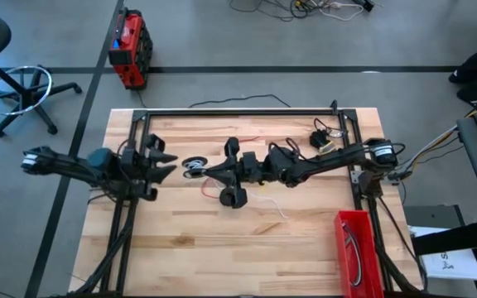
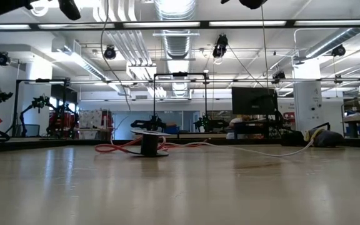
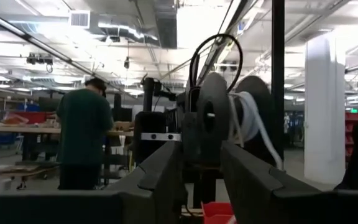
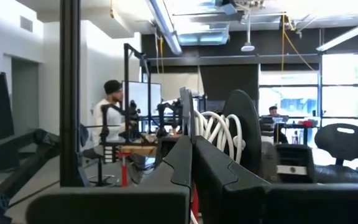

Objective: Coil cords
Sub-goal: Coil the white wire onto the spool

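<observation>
Cords: the white cord (image 4: pixel 219 134) sits wound on the spool (image 4: pixel 242 124), which our right gripper (image 4: pixel 189 149) looks to pinch by a flange, jaws nearly closed. The left gripper (image 3: pixel 201 154) gapes empty, with the spool just ahead of it. We'd feed slack slowly, under light tension.

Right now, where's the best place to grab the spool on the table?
Take the spool by its top flange, coming straight down. It stands upright with its flanges flat, and the red cord lies on the table at its base, so coming in from the side would likely snag. The open left gripper is well above it, off to one side.
</observation>
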